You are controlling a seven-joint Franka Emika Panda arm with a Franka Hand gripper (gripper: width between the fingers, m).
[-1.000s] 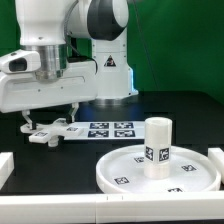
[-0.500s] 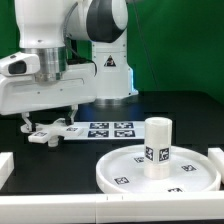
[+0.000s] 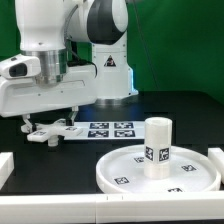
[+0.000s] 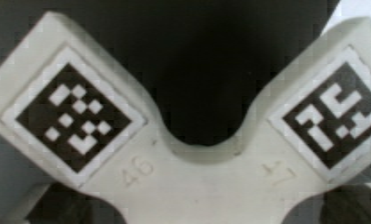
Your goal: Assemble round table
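At the exterior view's left, the gripper [image 3: 50, 119] hangs low over the white cross-shaped base [image 3: 50, 132], fingers apart, on the black tabletop [image 3: 185, 112] beside the marker board [image 3: 112, 129]. Near right, the cylinder leg [image 3: 157, 146] stands upright on the round disc [image 3: 112, 172].

Behind – green backdrop [image 3: 185, 40]; below – black tabletop [image 3: 185, 115], even light.
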